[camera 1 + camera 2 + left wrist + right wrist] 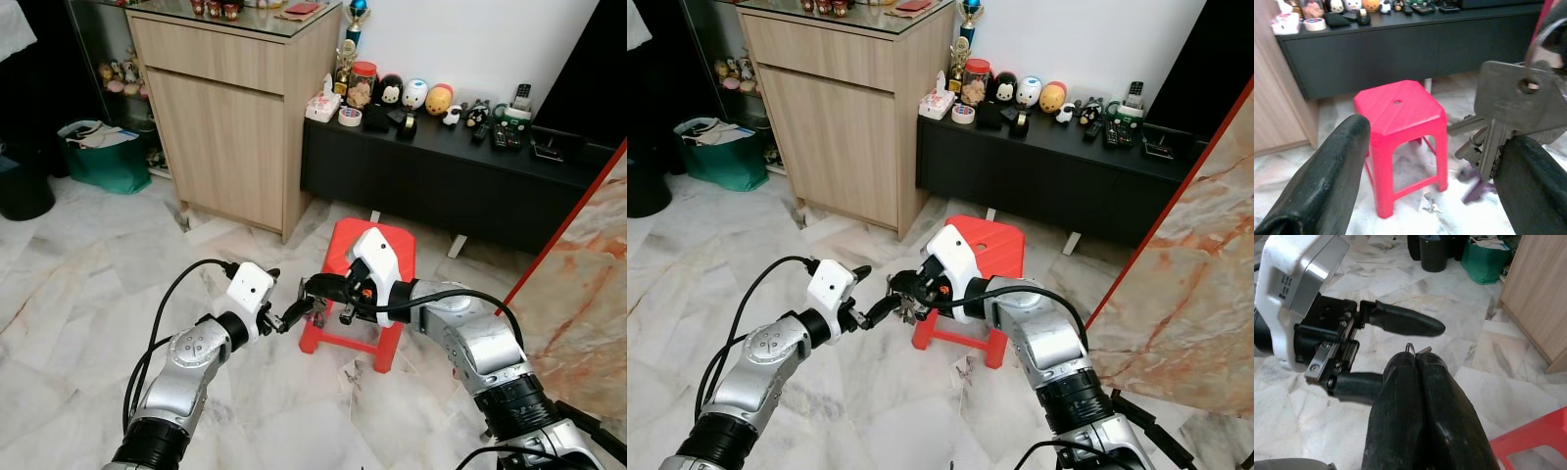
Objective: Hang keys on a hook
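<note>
I see my right claw (pixel 312 294) pinched shut on the keys (pixel 1508 117), which dangle blades-down between the spread fingers of my open left claw (pixel 294 315), above the red stool (pixel 367 257).

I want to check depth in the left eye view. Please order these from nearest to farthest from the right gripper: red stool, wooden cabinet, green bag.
1. Red stool, just behind the right gripper.
2. Wooden cabinet, farther back, on the left.
3. Green bag, far left, beyond the cabinet.
</note>
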`<state>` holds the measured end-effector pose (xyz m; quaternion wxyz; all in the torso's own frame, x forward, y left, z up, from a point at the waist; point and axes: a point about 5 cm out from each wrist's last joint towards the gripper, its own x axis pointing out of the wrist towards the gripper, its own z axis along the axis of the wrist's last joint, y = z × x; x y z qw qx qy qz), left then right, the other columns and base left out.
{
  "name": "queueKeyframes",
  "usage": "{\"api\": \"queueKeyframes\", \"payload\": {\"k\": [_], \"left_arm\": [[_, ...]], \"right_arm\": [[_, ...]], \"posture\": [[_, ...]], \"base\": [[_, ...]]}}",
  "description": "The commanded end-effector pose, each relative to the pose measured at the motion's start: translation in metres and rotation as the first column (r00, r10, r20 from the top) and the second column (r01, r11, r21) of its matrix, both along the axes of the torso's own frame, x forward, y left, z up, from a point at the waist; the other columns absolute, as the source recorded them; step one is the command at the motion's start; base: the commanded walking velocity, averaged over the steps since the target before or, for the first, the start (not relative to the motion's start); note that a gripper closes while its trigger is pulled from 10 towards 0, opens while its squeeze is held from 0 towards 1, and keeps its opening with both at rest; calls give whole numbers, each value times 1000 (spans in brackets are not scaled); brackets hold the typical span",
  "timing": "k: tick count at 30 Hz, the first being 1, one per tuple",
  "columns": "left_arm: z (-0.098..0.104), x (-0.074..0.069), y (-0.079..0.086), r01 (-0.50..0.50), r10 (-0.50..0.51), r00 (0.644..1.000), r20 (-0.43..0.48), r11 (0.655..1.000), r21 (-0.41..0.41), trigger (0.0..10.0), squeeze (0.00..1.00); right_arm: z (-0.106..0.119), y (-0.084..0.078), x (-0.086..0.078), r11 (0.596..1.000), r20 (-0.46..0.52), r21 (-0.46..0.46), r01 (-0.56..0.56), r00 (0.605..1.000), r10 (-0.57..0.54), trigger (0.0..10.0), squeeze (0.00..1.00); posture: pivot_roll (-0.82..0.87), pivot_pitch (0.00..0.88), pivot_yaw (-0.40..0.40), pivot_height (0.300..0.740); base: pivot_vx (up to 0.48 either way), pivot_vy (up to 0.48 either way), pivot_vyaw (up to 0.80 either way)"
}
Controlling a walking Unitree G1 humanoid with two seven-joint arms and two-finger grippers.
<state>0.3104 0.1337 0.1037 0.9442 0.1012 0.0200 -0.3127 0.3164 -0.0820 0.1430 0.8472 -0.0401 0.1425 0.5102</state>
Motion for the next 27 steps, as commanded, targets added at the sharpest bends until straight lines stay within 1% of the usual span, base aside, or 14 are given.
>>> {"api": "queueKeyframes", "payload": {"k": [1, 3, 17, 27], "left_arm": [[2, 2, -3, 1, -2, 1000, 23, 1000, 20, 9843, 0], [2, 2, -2, -4, 4, 1000, 26, 1000, 15, 0, 0], [3, 2, -2, -4, 4, 999, 32, 1000, 8, 0, 0], [1, -1, 1, 2, -3, 1000, 17, 1000, 13, 0, 0]], "right_arm": [[4, -2, -2, 1000, 27, -2, -16, 1000, 16, 10000, 0], [4, -2, -2, 1000, 26, -3, -17, 1000, 17, 10000, 0], [2, -3, -1, 1000, 23, -8, -14, 1000, 14, 10000, 0], [-2, -9, 1, 999, 22, -34, 3, 1000, -3, 10000, 0]], "posture": [[93, 0, -132, 729], [93, 0, -132, 729], [92, 0, -133, 729], [91, 0, -132, 729]], "base": [[0, 0, 0], [0, 0, 0], [0, 0, 0], [0, 0, 0]]}}
